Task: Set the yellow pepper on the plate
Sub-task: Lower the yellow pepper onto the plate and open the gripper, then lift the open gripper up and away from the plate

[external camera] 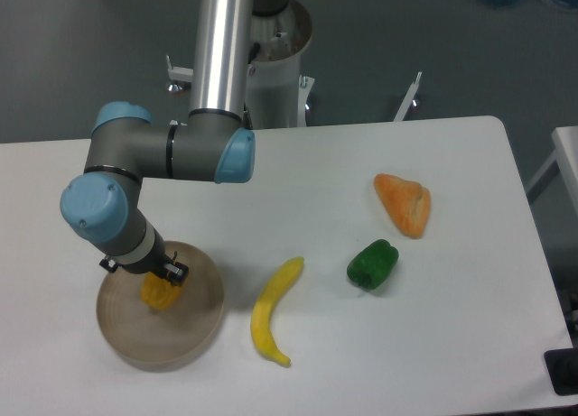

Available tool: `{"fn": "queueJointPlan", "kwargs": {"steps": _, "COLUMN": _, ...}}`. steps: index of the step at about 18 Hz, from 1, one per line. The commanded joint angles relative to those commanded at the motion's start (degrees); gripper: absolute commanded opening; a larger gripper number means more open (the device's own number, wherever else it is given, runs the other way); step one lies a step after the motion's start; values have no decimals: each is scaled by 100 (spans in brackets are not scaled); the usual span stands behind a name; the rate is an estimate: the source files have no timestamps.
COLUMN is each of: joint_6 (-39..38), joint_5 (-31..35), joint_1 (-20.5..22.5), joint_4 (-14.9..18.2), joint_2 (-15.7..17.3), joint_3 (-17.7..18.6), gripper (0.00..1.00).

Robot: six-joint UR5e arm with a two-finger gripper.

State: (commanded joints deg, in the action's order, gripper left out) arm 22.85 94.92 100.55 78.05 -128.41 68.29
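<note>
Nearest you, the plate (181,330) sits at the front left of the table (361,163), its front rim close to the table's near edge. The yellow pepper (159,293) is over the plate's left-centre, inside the rim; you cannot tell from this view whether it rests on the surface or hangs just above it. The gripper (155,277) is directly on top of the pepper, its dark fingers (175,272) showing at either side of the fruit's upper part and closed in against it, so it reads as pinching the pepper. The wrist hides most of the contact.

Just right of the plate lies the banana-shaped item (271,312), curved, near the plate's right rim but not touching it. Further right the green pepper (372,263) stands apart from it with bare table between. Behind the green pepper, near it but separate, is the orange wedge pepper (405,203).

The front right of the table shows only bare surface, apart from a black object at the right edge. Behind the plate, the arm (163,154) crosses the left half of the table, its elbow link horizontal, rising to the column at the far edge.
</note>
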Motion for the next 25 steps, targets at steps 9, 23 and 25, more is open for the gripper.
{"fn": "queueJointPlan", "kwargs": {"steps": 9, "joint_6": 9, "joint_5": 9, "joint_1": 26, "joint_4": -79, "joint_2": 97, "joint_3": -88, "gripper": 100}}
{"fn": "queueJointPlan", "kwargs": {"steps": 23, "joint_6": 2169, "joint_5": 97, "joint_1": 1510, "joint_4": -79, "joint_2": 571, "joint_3": -176, "gripper": 100}}
{"fn": "queueJointPlan", "kwargs": {"steps": 25, "joint_6": 2494, "joint_5": 123, "joint_1": 1678, "joint_4": -158, "joint_2": 554, "joint_3": -176, "gripper": 100}}
